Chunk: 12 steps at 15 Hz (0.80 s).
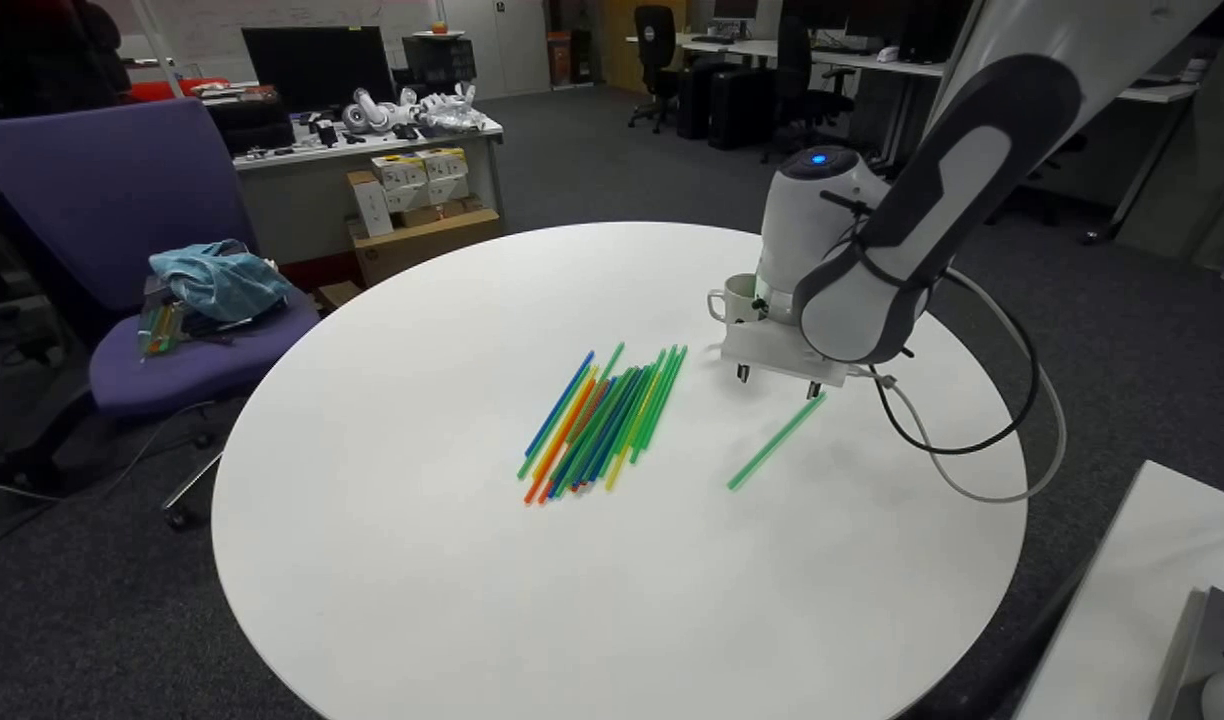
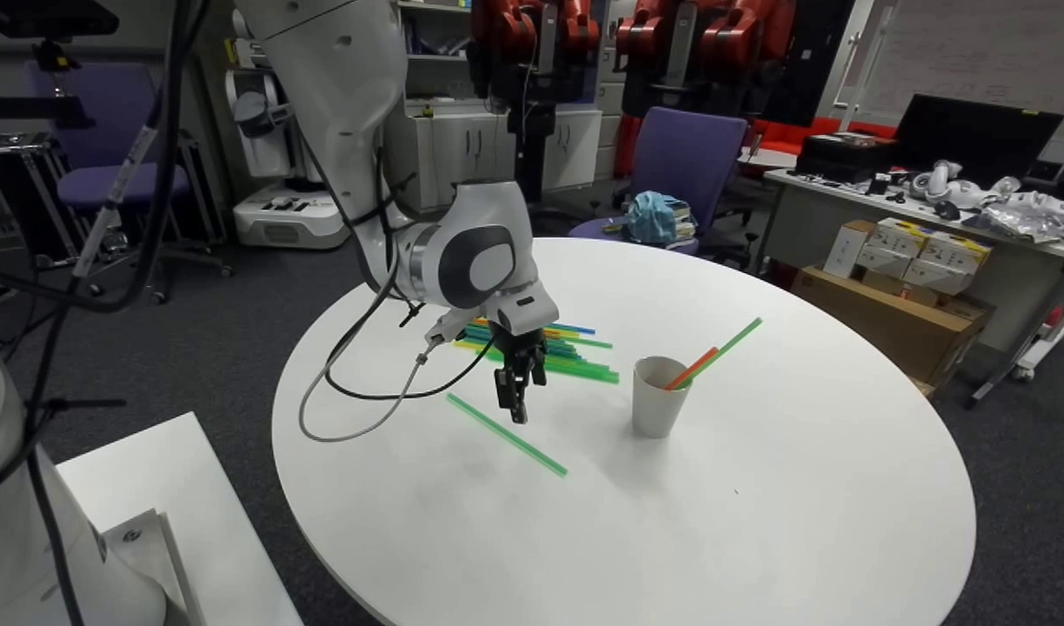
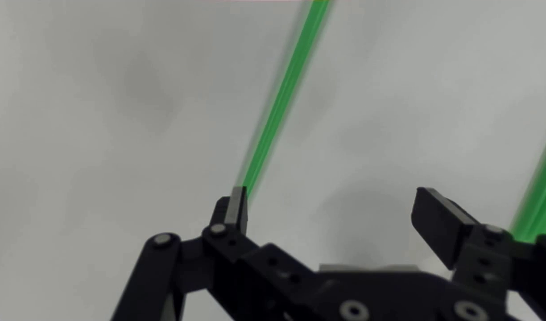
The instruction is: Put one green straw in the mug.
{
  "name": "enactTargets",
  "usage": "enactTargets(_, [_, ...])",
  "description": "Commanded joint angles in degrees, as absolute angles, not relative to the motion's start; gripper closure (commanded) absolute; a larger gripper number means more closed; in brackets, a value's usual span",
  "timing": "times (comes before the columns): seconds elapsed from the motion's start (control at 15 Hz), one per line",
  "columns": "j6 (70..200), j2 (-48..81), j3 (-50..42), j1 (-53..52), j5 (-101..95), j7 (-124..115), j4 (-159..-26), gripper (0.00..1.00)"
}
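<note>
Gaping wide and empty, jaws hang near one lone green straw (image 2: 508, 436); one mug (image 2: 655, 413) holds two straws (image 2: 695, 366)

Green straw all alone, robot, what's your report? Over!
End effector open, nothing held. Lone green straw flat on table. Maybe in the way: orange straw, another green straw in mug.

Plastic green straw (image 3: 285, 91), ceramic mug (image 2: 655, 406); smooth tabletop (image 1: 422, 580)

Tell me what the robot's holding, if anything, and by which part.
Nothing: the gripper is open, and the lone green straw lies on the table.
</note>
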<state>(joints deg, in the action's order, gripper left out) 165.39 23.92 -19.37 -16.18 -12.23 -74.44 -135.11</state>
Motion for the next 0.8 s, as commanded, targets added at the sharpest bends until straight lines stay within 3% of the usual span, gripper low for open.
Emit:
enactTargets(0.0, [167.3,22.74,-16.93,-14.72,-10.46,-71.96,-137.19,0.0])
enactTargets(0.73, [170.28,26.68,-14.53,-14.72,-2.26,-73.42,-138.36,0.0])
